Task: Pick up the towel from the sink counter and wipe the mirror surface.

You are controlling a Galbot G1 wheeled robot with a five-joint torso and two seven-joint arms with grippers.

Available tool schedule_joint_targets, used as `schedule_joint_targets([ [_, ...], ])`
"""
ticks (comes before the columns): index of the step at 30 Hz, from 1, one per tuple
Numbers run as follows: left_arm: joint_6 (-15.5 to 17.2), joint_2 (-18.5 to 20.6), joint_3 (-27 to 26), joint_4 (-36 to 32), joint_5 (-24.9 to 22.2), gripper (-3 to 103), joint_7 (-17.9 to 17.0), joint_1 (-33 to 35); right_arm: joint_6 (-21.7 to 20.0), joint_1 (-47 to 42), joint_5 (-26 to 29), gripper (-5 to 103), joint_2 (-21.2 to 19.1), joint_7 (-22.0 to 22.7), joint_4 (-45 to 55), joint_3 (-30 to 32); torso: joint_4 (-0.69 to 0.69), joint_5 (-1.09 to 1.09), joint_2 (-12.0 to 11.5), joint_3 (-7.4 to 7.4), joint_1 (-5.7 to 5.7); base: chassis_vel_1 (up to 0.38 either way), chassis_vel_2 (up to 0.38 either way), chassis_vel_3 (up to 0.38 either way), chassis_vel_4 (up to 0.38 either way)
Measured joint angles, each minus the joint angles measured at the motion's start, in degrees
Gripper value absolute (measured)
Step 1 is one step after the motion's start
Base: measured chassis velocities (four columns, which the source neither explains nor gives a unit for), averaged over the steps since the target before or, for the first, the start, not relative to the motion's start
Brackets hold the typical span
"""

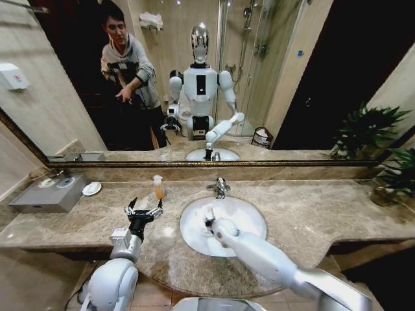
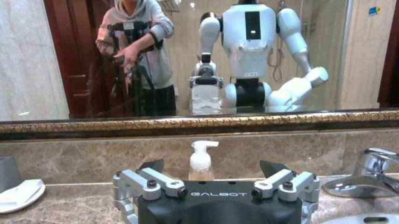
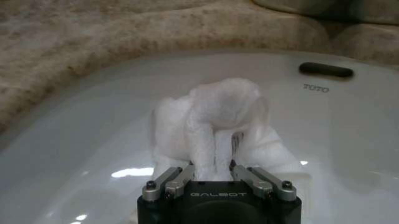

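The white towel (image 3: 218, 107) lies bunched up inside the white oval basin (image 1: 249, 223) of the marble sink counter (image 1: 311, 207). My right gripper (image 3: 213, 158) reaches down into the basin and is shut on the towel, with cloth folded up between its fingers. In the head view the right gripper (image 1: 209, 223) sits at the basin's left half. My left gripper (image 1: 145, 207) hovers open over the counter left of the basin, nothing between its fingers; the left wrist view shows it as the left gripper (image 2: 212, 168) facing the wall. The wide framed mirror (image 1: 292, 78) spans the wall behind.
A chrome faucet (image 1: 220, 186) stands behind the basin. A soap pump bottle (image 1: 158, 186) is just beyond the left gripper. A small white dish (image 1: 91, 188) and a grey tray box (image 1: 48, 194) sit at far left. A plant (image 1: 389, 175) stands at far right.
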Motion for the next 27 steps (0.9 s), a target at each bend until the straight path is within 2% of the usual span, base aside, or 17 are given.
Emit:
schedule_joint_targets([
  [1,0.0,0.0,0.0,0.0,0.0,100,0.0,0.0,0.0,-0.2,-0.2,16,-0.5,0.0,0.1,0.2,0.00,0.00,0.0,0.00,0.00,0.000,0.000,0.000,0.000],
  [4,0.0,0.0,0.0,0.0,0.0,100,0.0,0.0,-0.4,-2.6,-1.3,16,-6.6,-1.0,2.3,2.2,-0.03,0.01,0.0,0.00,0.00,0.000,0.000,0.000,0.000],
  [5,0.0,0.0,0.0,0.0,0.0,100,0.0,0.0,-0.4,-2.6,-1.3,16,-6.6,-1.0,2.3,2.2,-0.03,0.01,0.0,0.00,0.00,0.000,0.000,0.000,0.000],
  [9,0.0,0.0,0.0,0.0,0.0,100,0.0,0.0,-0.7,-7.3,-3.7,16,-15.7,-3.5,5.6,7.0,-0.05,0.02,0.0,-0.01,0.00,0.000,0.000,0.000,0.000],
  [10,0.0,0.0,0.0,0.0,0.0,100,0.0,0.0,-0.7,-7.3,-3.7,16,-15.7,-3.5,5.6,7.0,-0.05,0.02,0.0,-0.01,0.00,0.000,0.000,0.000,0.000],
  [12,0.0,0.0,0.0,0.0,0.0,100,0.0,0.0,-0.1,-11.3,-4.6,16,-20.4,-5.7,8.8,11.9,0.00,0.03,0.0,-0.02,-0.02,0.000,0.000,0.000,0.000],
  [13,0.0,0.0,0.0,0.0,0.0,100,0.0,0.0,0.7,-12.9,-5.4,16,-21.3,-6.6,9.9,13.6,0.00,0.00,0.0,-0.02,-0.02,0.000,0.000,0.000,0.000],
  [14,0.0,0.0,0.0,0.0,0.0,100,0.0,0.0,0.7,-12.9,-5.4,16,-21.3,-6.6,9.9,13.6,0.00,0.00,0.0,-0.02,-0.02,0.000,0.000,0.000,0.000],
  [16,0.0,0.0,0.0,0.0,0.0,100,0.0,0.0,5.0,-16.1,-11.0,16,-22.0,-9.9,12.4,15.8,-0.07,0.02,0.0,-0.01,-0.02,0.000,0.000,0.000,0.000],
  [18,0.0,0.0,0.0,0.0,0.0,100,0.0,0.0,9.4,-18.9,-16.2,16,-21.6,-12.1,15.6,17.8,-0.04,0.01,0.0,-0.01,-0.01,0.000,0.000,0.000,0.000],
  [19,0.0,0.0,0.0,0.0,0.0,100,0.0,0.0,10.2,-20.3,-16.9,16,-21.1,-12.1,17.6,18.9,-0.03,0.02,0.0,-0.01,-0.01,0.000,0.000,0.000,0.000],
  [24,0.0,0.0,0.0,0.0,0.0,100,0.0,0.0,11.3,-24.1,-16.5,16,-20.8,-11.7,25.0,24.1,0.00,-0.01,0.0,-0.01,-0.02,0.000,0.000,0.000,0.000],
  [27,0.0,0.0,0.0,0.0,0.0,100,0.0,0.0,11.4,-25.9,-15.4,16,-22.3,-11.1,29.1,26.9,-0.01,-0.01,0.0,-0.01,-0.01,0.000,0.000,0.000,0.000],
])
